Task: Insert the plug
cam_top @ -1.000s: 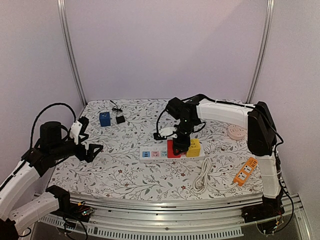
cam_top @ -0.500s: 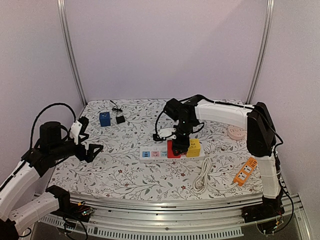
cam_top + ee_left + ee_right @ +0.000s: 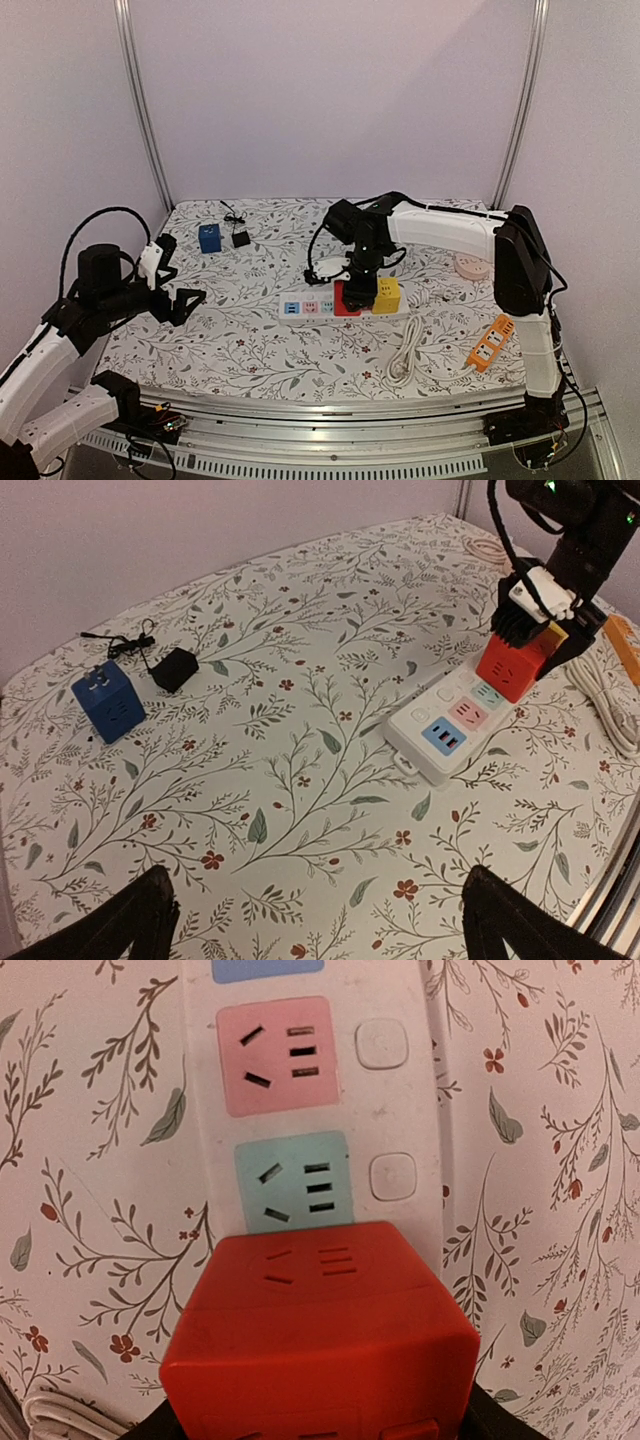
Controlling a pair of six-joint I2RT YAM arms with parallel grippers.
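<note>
A red cube plug stands on the white power strip, just past its teal socket and pink socket. My right gripper is opening around the red cube from above, and its black fingers show only at the cube's lower corners. In the top view the right gripper covers most of the red cube, with a yellow cube beside it on the strip. I cannot tell how deep the cube sits. My left gripper is open and empty, above the cloth at the left.
A blue cube and a black adapter lie at the back left. A coiled white cable and an orange power strip lie at the front right. A pink round disc lies behind them.
My right arm has stayed nearly still over the strip, with its gripper opening slightly around the red cube. The left arm has not moved.
</note>
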